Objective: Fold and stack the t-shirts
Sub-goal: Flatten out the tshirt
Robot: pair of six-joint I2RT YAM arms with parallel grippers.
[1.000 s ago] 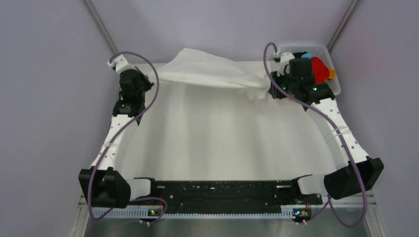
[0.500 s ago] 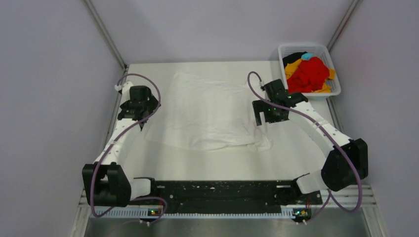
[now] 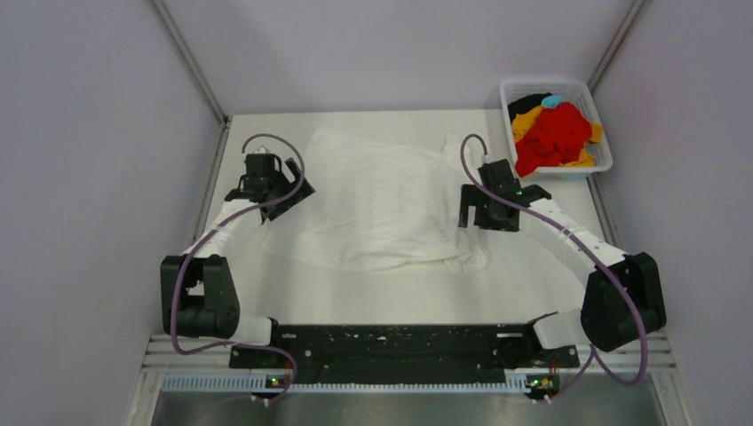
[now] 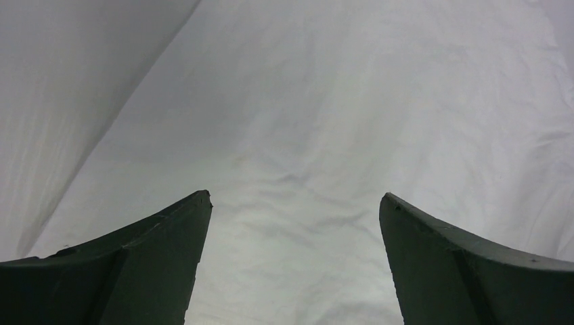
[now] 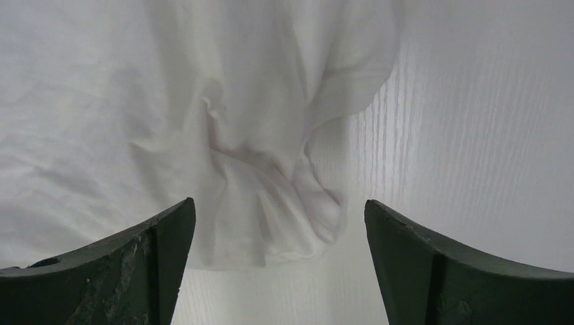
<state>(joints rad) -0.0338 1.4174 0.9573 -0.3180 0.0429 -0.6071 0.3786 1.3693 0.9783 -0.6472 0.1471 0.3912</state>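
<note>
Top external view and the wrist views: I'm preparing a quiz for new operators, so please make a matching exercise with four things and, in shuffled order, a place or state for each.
Things:
1. white t-shirt
2. red t-shirt
3. left gripper
4. right gripper

Places or states:
a. heaped in the basket at the far right corner
b. jaws apart above a bunched cloth edge beside bare table
c. spread out on the table between the two arms
d. jaws apart above smooth, lightly wrinkled white cloth

Pairs: 1-c, 2-a, 3-d, 4-b
</note>
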